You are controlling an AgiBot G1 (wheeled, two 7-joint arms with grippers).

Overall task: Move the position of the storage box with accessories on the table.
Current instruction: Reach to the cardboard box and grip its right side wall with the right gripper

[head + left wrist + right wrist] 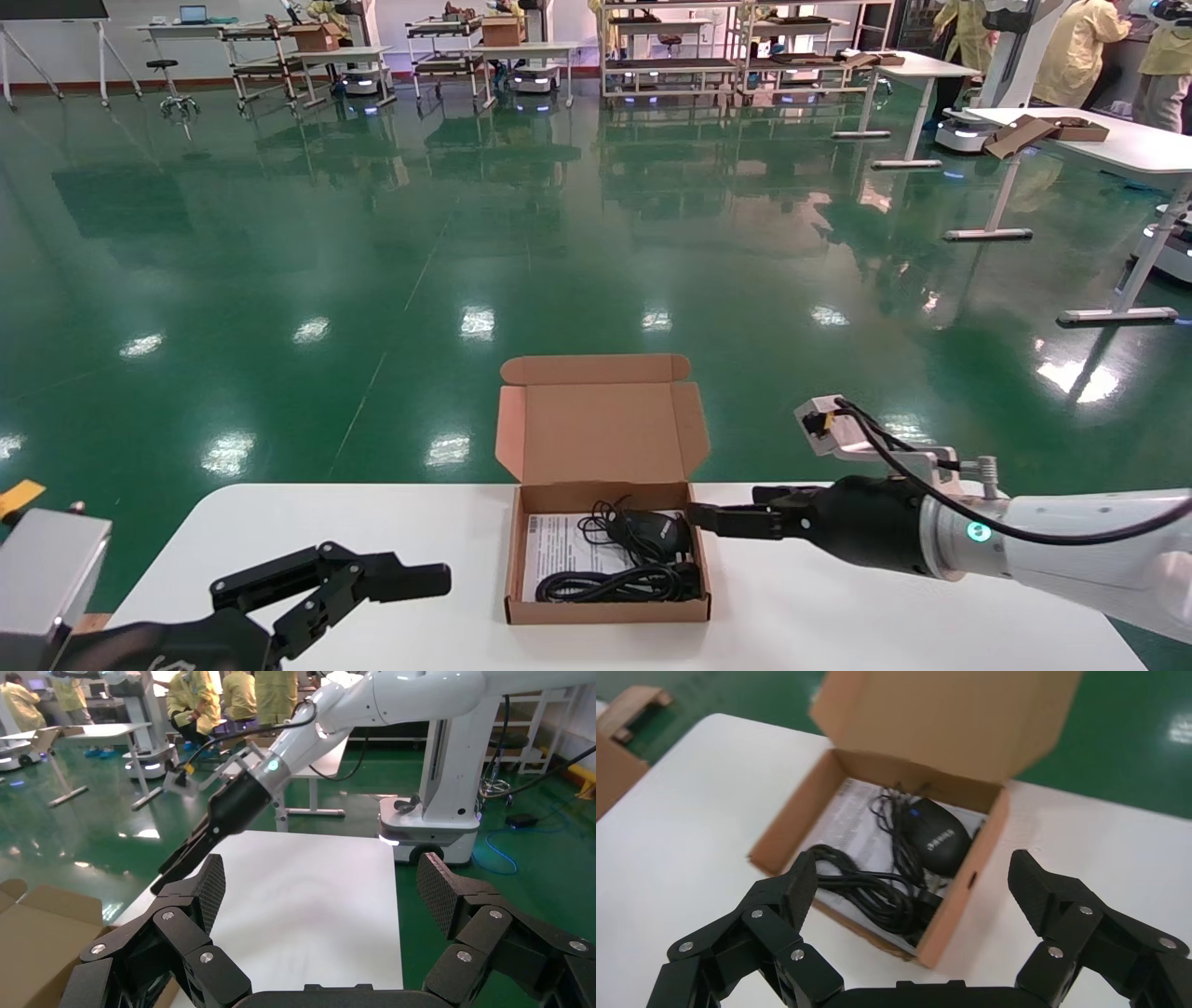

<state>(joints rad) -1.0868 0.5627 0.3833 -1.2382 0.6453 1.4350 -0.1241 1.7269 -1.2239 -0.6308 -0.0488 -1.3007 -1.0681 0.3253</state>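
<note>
Right gripper [912,888] spread wide, hovering above the right side wall of the storage box [605,610]; box looks light, thin cardboard, flexes easily, so grip that wall; left gripper [372,582] idle, open.

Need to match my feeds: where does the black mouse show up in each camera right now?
Head view: mouse in the storage box's far right part, near the right hand.
Left wrist view: not visible; only a box corner shows.
Right wrist view: mouse centre frame, inside the box.
Shared landmark: storage box.
</note>
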